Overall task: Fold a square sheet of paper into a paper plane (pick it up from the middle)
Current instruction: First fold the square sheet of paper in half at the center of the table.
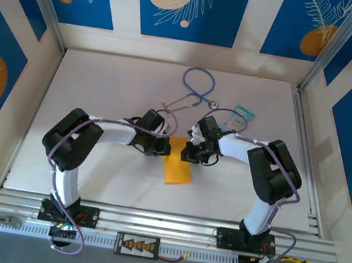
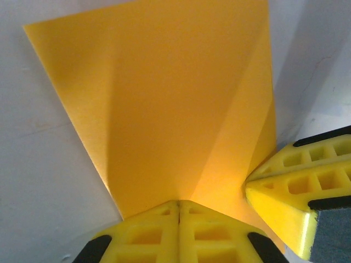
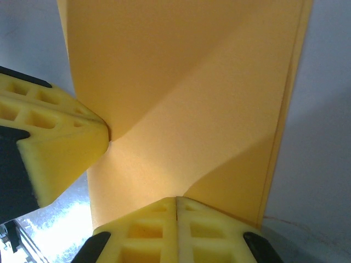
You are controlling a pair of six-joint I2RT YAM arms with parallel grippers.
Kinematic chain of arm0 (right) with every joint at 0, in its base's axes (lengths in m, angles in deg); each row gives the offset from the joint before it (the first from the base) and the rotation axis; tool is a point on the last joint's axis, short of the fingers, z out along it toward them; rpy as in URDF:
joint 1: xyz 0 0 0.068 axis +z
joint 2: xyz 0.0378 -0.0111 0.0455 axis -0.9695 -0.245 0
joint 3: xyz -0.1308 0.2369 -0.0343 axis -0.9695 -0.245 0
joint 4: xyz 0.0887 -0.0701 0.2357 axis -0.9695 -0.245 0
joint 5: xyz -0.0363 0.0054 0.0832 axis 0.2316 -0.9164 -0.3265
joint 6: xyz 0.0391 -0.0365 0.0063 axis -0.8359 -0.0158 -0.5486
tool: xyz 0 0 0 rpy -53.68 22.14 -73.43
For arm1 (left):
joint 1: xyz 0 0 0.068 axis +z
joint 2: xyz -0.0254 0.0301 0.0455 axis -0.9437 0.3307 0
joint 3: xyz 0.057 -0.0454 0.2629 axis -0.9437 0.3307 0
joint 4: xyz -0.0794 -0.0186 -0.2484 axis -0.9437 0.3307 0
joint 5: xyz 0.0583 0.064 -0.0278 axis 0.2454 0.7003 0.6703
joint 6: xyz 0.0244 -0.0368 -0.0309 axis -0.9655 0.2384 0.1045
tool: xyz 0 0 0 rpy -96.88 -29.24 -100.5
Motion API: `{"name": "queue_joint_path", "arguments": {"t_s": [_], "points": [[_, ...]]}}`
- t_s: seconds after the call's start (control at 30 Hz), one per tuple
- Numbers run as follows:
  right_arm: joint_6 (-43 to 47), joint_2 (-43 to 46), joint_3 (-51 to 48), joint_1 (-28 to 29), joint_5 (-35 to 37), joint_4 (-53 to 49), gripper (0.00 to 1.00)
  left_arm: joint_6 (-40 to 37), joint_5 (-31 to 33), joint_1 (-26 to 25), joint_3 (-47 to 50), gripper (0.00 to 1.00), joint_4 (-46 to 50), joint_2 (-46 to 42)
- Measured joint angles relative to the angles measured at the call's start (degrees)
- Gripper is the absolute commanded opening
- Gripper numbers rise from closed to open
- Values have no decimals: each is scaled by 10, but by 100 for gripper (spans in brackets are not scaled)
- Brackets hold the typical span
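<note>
Left end effector (image 2: pixel 178 213): clenched, its two yellow fingers pressed together on an edge of the sheet of paper (image 2: pixel 164 104).
Right end effector (image 3: pixel 176 216): clenched the same way on the sheet, with a finger of the left one just beside it.
Sheet of paper: orange-yellow folded over lengthwise, at mid-table between both end effectors, its free end reaching toward the arm bases.
Table (image 1: pixel 101 91): white; a stethoscope (image 1: pixel 196 89) and a light-blue packet (image 1: pixel 241 116) lie farther back.
</note>
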Motion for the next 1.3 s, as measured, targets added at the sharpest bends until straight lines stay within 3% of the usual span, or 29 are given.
{"name": "queue_joint_path", "arguments": {"t_s": [0.87, 1.3], "points": [[0, 1, -2, 0, 0, 2, 0, 24, -35, 53, -35, 9, -49, 47], [0, 1, -2, 0, 0, 2, 0, 61, 20, 90, -112, 8, -1, 79]]}}
